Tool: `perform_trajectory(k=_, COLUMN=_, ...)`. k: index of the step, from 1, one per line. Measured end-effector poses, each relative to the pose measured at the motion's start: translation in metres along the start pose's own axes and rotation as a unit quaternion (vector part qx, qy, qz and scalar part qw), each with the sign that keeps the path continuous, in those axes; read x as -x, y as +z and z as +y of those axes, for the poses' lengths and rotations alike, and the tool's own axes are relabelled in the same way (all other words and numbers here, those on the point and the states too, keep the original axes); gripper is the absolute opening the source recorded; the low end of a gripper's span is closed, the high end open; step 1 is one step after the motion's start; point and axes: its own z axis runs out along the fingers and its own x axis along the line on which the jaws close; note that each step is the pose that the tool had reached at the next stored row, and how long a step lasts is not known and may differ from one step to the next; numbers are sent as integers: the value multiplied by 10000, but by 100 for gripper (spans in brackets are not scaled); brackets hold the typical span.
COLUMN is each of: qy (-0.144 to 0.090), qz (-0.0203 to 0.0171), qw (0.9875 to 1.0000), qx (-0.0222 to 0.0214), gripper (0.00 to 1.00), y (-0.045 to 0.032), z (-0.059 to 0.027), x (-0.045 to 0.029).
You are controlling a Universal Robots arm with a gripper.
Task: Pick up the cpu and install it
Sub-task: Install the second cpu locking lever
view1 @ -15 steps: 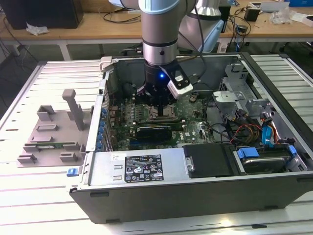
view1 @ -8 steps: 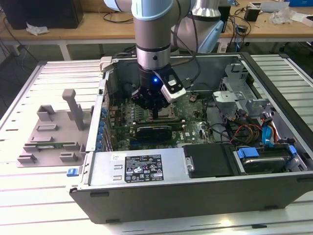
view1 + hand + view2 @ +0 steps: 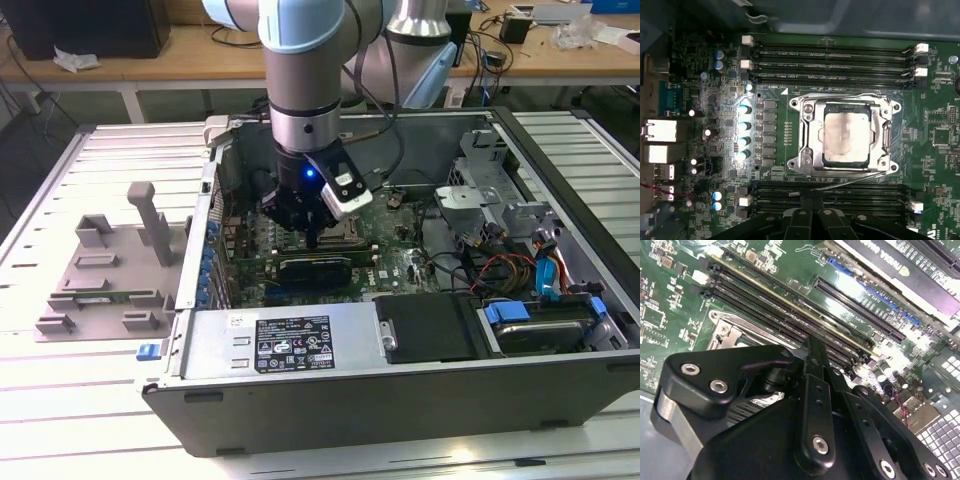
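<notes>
A: Looking for the cpu (image 3: 846, 135). Lying flat inside the socket frame (image 3: 807, 132) on the motherboard (image 3: 705, 65), with the dull silver top facing up. Seeming already seated there, probably so that the pins meet the underside evenly.

B: And the claw (image 3: 314, 236)? Hanging just above the memory slots beside the socket frame, inside the open computer case (image 3: 400, 400). Not touching the cpu. Holding nothing, judging by the first wrist view; shut, with the fingertips together.

A: Checking room around the socket frame. Memory slots (image 3: 832, 52) running close along two opposite sides of it. Small capacitors (image 3: 743, 132) standing near a third side.

B: Leaving free space mostly straight above the socket frame, then. Case walls standing well apart from it.
</notes>
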Motion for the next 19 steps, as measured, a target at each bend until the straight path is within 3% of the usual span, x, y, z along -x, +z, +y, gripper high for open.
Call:
perform_trajectory(k=3, qy=5, qz=-58, qw=9997, qx=225, gripper=11, y=2, z=-22, x=-30)
perform_trajectory(k=4, qy=7, qz=-82, qw=9994, qx=325, gripper=11, y=4, z=-37, x=-48)
perform_trajectory(k=5, qy=9, qz=-96, qw=9992, qx=397, gripper=11, y=8, z=-56, x=-66)
perform_trajectory(k=7, qy=11, qz=-107, qw=9989, qx=461, gripper=11, y=9, z=-76, x=-78)
perform_trajectory(k=9, qy=14, qz=-123, qw=9982, qx=581, gripper=11, y=9, z=-131, x=-93)
perform_trajectory(k=14, qy=20, qz=-145, qw=9971, qx=742, gripper=11, y=26, z=-204, x=-120)
perform_trajectory(k=15, qy=21, qz=-152, qw=9968, qx=785, gripper=11, y=31, z=-208, x=-124)
perform_trajectory(k=16, qy=23, qz=-162, qw=9962, qx=860, gripper=11, y=42, z=-215, x=-134)
perform_trajectory(k=19, qy=25, qz=-169, qw=9955, qx=936, gripper=11, y=87, z=-228, x=-149)
